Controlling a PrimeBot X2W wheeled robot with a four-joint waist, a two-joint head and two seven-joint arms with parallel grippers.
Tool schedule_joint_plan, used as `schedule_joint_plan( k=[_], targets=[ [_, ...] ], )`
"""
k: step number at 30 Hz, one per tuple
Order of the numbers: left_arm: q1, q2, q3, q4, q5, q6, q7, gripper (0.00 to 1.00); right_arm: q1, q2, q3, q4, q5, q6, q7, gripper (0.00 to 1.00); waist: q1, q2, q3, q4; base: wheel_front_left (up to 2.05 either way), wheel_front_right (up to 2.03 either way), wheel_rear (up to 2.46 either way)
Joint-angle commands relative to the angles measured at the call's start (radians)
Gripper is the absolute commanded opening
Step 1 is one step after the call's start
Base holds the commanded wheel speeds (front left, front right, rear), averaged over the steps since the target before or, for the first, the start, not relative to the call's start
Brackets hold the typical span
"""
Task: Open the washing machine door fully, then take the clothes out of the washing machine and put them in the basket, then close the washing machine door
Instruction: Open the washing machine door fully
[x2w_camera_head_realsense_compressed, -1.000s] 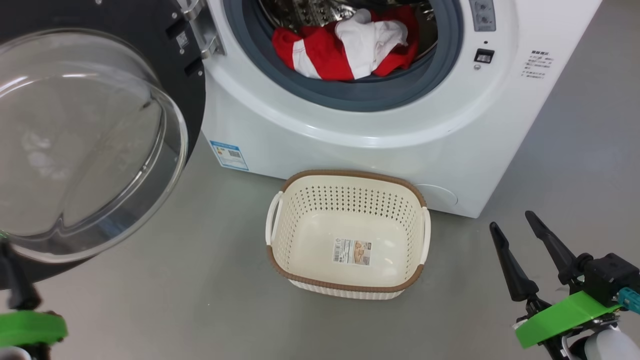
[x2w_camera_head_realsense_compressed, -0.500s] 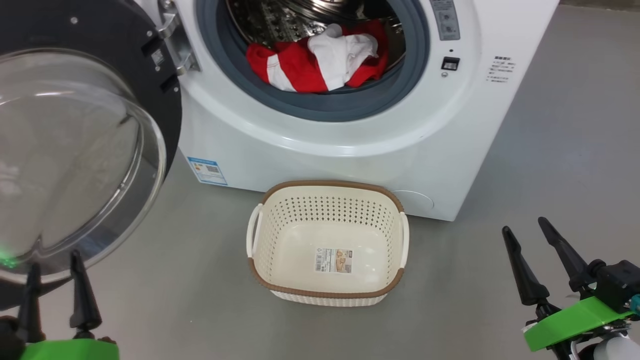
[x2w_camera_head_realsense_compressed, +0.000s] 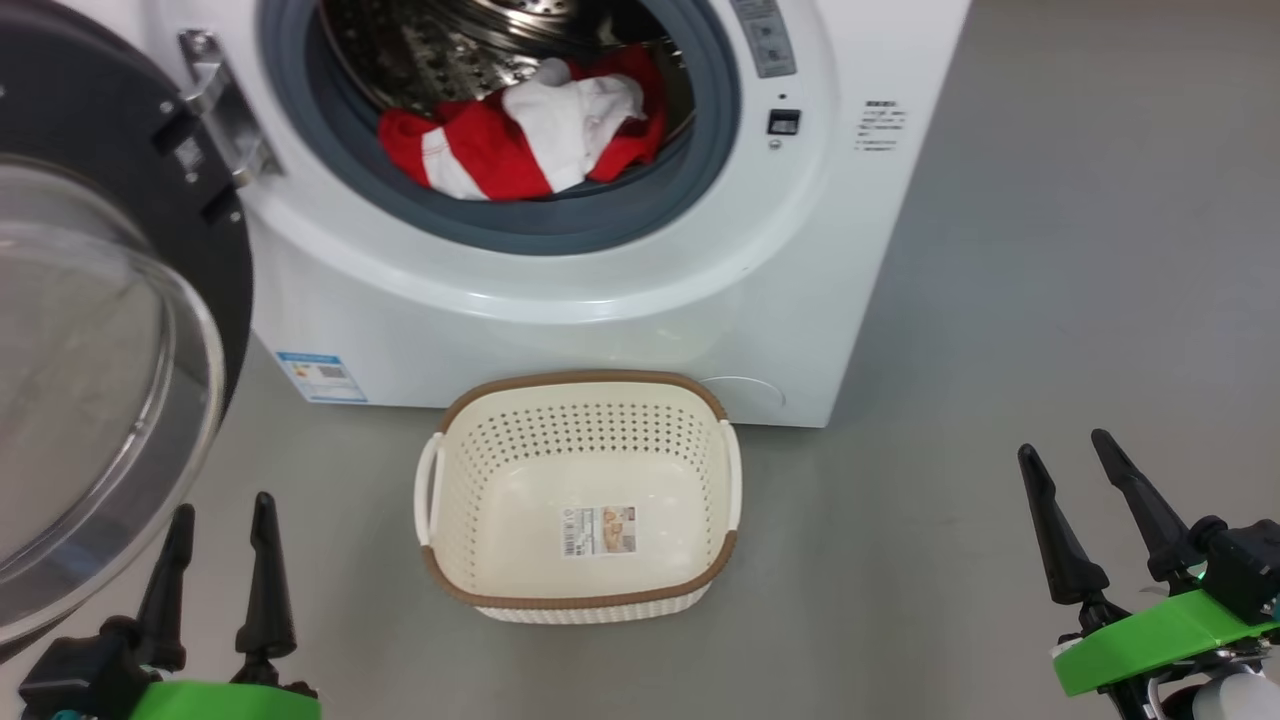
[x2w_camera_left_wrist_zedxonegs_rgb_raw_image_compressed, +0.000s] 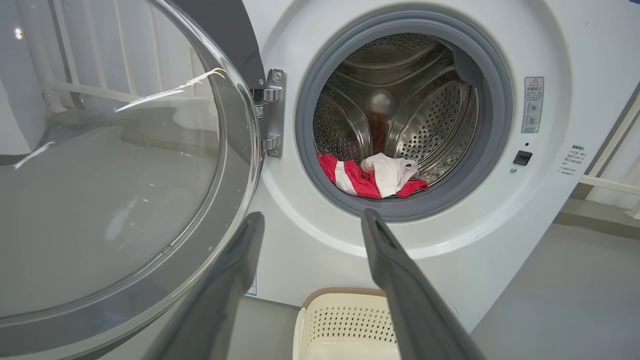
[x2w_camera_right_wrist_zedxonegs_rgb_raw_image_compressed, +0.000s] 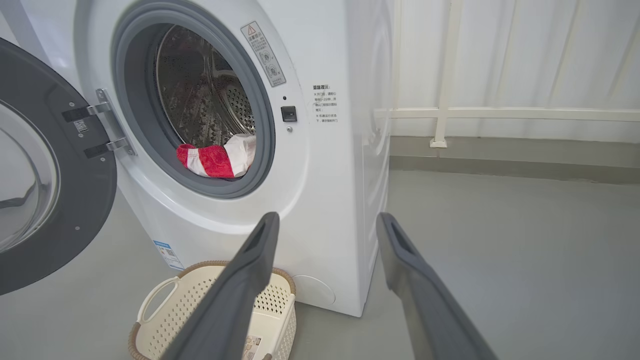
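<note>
Clothes (x2w_camera_head_realsense_compressed: 520, 140), red with white panels and one white piece on top, lie heaped at the front lip of the drum inside the washing machine (x2w_camera_head_realsense_compressed: 600, 310), and the washing machine door (x2w_camera_head_realsense_compressed: 90, 350) stands swung wide on its hinge to my left. The basket (x2w_camera_head_realsense_compressed: 585, 381) sits on the grey floor just in front of the machine, below the opening. My left gripper (x2w_camera_head_realsense_compressed: 224, 510) and right gripper (x2w_camera_head_realsense_compressed: 1064, 445) both hover low, fingers spread, holding nothing.
</note>
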Motion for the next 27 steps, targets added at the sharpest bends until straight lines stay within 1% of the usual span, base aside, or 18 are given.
schedule_joint_plan(
  k=[1, 9, 17, 27],
  targets=[
    [-0.002, 0.023, 0.023, -0.032, -0.008, -0.003, -0.005, 1.00, 0.009, -0.008, 0.012, -0.027, -0.006, 0.002, -0.012, 1.00, 0.0000, 0.0000, -0.002, -0.038, 0.00, 0.00, 0.00],
    [0.008, 0.020, -0.010, -0.047, -0.026, -0.003, -0.005, 1.00, 0.013, 0.006, -0.007, -0.029, -0.006, 0.002, -0.012, 1.00, 0.0000, 0.0000, -0.002, -0.116, 0.00, 0.00, 0.00],
    [0.019, 0.022, -0.026, -0.059, -0.025, -0.003, -0.005, 1.00, 0.019, 0.014, -0.018, -0.033, -0.008, 0.002, -0.012, 1.00, 0.0000, 0.0000, -0.004, -0.177, 0.00, 0.00, 0.00],
    [0.016, 0.027, -0.042, -0.066, -0.024, -0.003, -0.005, 1.00, 0.021, 0.019, -0.032, -0.040, -0.011, 0.002, -0.012, 1.00, 0.0000, 0.0000, 0.004, -0.205, 0.00, 0.00, 0.00]
  ],
)
